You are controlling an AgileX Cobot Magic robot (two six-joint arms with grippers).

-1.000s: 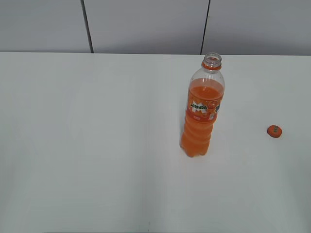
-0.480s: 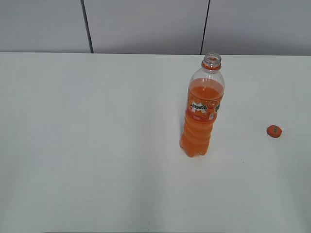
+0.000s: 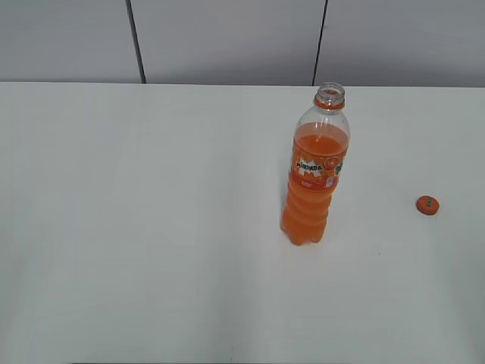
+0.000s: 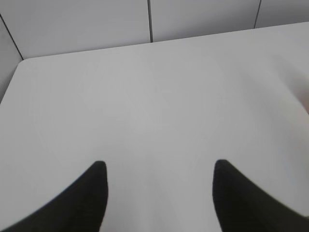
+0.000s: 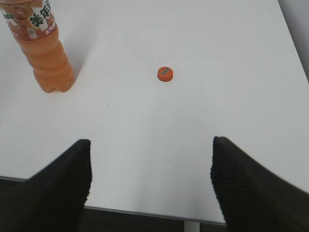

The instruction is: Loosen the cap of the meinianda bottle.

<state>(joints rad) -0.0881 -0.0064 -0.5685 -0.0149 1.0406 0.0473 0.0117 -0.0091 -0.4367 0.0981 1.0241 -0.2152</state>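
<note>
Bottle uncapped on worktop, both sets of jaws wide apart and empty.
Meinianda bottle [image 3: 314, 171] stands upright on the white worktop [image 3: 151, 227], neck open, orange ring at the mouth, soda filling it up to the shoulder. Cap [image 3: 427, 205] lies flat on the worktop well to the right of the bottle, top face up with its dark mark showing, touching nothing. Left gripper [image 4: 159, 193]: jaws spread wide, nothing between them, only bare worktop under them; only a sliver of the bottle in its view, at the right edge. Right gripper [image 5: 150, 181]: jaws spread wide, holding nothing, near the worktop's front edge; in its view the cap sits right of the bottle base, well clear of both fingers [image 5: 63, 188].
</note>
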